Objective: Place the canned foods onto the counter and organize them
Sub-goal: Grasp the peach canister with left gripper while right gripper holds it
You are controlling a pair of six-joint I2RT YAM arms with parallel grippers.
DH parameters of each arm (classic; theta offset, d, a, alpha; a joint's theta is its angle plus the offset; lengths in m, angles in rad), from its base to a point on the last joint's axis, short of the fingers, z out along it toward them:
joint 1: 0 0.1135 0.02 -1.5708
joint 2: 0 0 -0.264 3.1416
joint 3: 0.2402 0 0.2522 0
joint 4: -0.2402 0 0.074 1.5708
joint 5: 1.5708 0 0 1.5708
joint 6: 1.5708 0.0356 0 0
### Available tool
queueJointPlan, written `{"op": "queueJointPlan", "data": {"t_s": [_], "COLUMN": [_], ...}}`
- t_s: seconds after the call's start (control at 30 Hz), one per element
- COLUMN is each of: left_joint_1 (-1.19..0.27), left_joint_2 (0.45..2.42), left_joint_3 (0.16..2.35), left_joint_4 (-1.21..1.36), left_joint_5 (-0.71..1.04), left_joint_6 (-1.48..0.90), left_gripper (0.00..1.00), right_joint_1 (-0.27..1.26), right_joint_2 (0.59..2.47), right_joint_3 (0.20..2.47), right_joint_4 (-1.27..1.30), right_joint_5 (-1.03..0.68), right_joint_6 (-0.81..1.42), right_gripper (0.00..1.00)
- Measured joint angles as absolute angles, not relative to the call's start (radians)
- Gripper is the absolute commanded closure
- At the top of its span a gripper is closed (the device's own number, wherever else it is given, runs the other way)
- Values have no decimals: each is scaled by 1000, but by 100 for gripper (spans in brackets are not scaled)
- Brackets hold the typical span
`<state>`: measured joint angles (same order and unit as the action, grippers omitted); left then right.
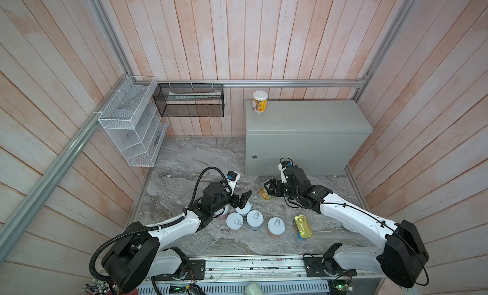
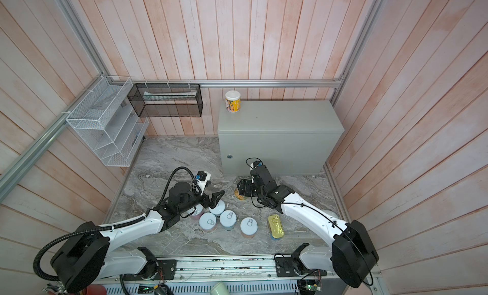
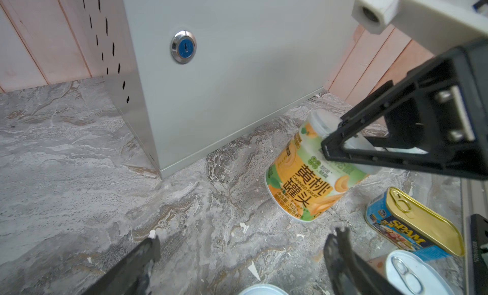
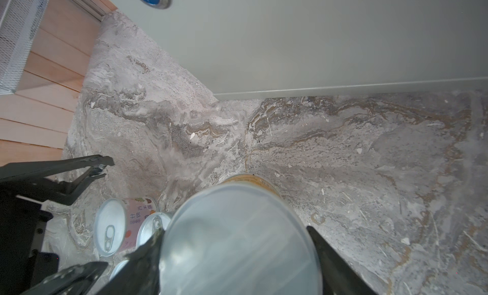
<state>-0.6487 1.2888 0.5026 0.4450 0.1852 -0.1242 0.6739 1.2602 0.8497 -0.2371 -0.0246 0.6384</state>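
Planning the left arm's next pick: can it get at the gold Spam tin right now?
Probably yes. The gold Spam tin lies uncovered, and the left arm has open jaws. It must pass over the pull-tab cans between, and the right arm runs close beside.

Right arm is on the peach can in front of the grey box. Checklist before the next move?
1. Grip: right gripper jaws closed on the lid of the white-lidded yellow-green can: ok.
2. Can upright in the jaws: cannot tell, as the wrist views are angled.
3. Left gripper out of the way: ok. Its jaws are open and empty over the short round pull-tab cans, apart from the right arm.
4. Landing room on the light-grey metal counter: ok. Only the second white-lidded can stands there, at the far left corner in a top view.
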Motion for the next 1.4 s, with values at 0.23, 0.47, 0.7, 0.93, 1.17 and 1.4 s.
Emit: {"op": "queueJointPlan", "data": {"t_s": [0.23, 0.47, 0.7, 0.93, 1.17, 1.4], "left_joint_1": [-682, -736, -744, -747, -749, -749], "left_joint_2": [1295, 1301, 1336, 1343, 1364, 1369], "left_joint_3": [503, 503, 503, 503, 503, 509], "left_joint_4": [473, 498, 506, 517, 527, 539], "left_joint_5": [267, 347, 374, 386, 392, 405], "left_joint_6": [-107, -53, -37, -30, -30, -31], "left_gripper": [0, 0, 0, 0, 0, 2], "right_joint_1": [672, 672, 672, 672, 672, 673], "right_joint_2": [1258, 1251, 1246, 1215, 1213, 1214], "right_joint_3": [881, 890, 893, 892, 872, 869], "right_joint_4": [-266, -268, -271, -270, -263, -263], "right_joint_5": [-104, -189, -268, -351, -410, -441], "right_joint_6": [605, 594, 577, 575, 576, 575], "right_gripper": [40, 41, 42, 42, 42, 42]}}
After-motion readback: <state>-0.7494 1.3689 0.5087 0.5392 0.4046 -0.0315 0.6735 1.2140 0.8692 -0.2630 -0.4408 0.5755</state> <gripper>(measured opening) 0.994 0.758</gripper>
